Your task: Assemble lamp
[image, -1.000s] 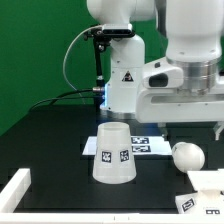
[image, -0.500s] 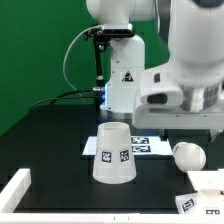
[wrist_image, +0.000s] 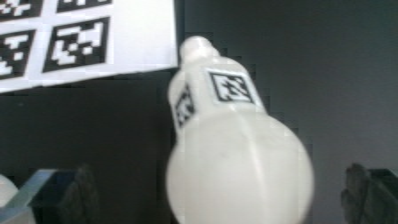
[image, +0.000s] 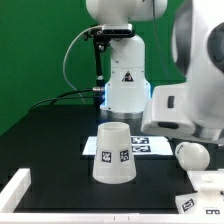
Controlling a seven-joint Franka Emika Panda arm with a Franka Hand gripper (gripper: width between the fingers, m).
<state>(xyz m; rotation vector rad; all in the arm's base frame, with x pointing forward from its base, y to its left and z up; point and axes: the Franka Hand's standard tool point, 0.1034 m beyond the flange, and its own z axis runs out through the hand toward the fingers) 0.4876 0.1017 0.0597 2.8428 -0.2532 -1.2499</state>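
The exterior view faced the arm (image: 125, 80) across the black table (image: 40, 150) from a moderate distance and slightly above, while the wrist view looked down at close range on the bulb (wrist_image: 231, 150) and a corner of the marker board (wrist_image: 71, 40), both also seen in the exterior view.

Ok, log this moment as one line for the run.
gripper: open, bulb seen between fingers | bulb: lying on table by marker board | shade: standing, wide end down

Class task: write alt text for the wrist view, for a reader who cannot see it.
A white bulb lies on the black table, its narrow tagged neck pointing toward the marker board. The open gripper straddles its round head without touching it.
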